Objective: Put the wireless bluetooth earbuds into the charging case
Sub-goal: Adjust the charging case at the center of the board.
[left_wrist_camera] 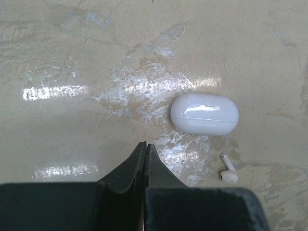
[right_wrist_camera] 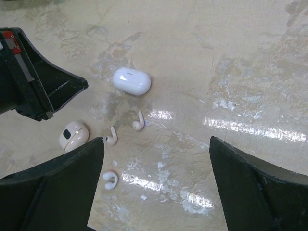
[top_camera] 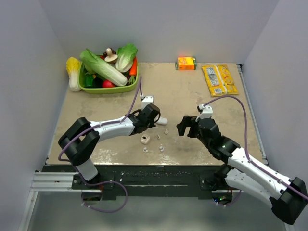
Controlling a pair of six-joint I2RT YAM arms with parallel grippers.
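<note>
Insertion not begun: charging case (left_wrist_camera: 204,114) lies closed, earbuds (right_wrist_camera: 138,121) loose beside it. Left gripper (left_wrist_camera: 146,149) pinched shut, empty; right gripper (right_wrist_camera: 155,142) spread wide, empty.

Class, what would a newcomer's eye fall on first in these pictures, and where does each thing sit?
The green basket piled with vegetables sits at the table's far left corner. At mid-table the glossy white charging case lies closed, earbuds scattered near it, between the shut left gripper and open right gripper.

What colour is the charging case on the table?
The charging case is glossy white, clearest in the left wrist view.
</note>
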